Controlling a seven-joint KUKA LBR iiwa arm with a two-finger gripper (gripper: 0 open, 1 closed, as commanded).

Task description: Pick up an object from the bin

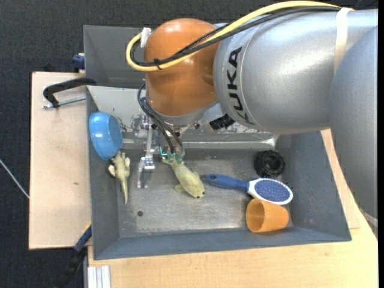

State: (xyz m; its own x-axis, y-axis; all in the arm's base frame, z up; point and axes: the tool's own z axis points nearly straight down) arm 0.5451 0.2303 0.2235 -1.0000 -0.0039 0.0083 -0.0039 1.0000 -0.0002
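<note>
Toy (188, 183), the yellow-green one: where does it lie?

On the floor of the bin (180, 216), about midway across and a little towards the back wall.

Which way does it run?

Its long axis goes slantwise, from upper left to lower right in the camera view. The thin end points up-left and reaches the gripper (158, 162). The thick end points down-right, towards the brush (271, 191).

Is the claw on it?

No. The claw is spread wide, and the toy lies outside the gap. The finger (144, 171) nearer the left wall hangs over bare floor. The other is right at the toy's thin end, and I cannot tell whether they touch.

What lies round about?

Left of the gripper is a small yellow lizard (122, 171), lying roughly up and down the view, near the left wall. Just above it a blue bowl (105, 135) sits tilted against that wall. Right of the toy, the brush's blue handle comes close to the thick end. Its round head touches an orange cup (266, 218) near the front wall. Behind the brush sits a black round thing (268, 162).
</note>
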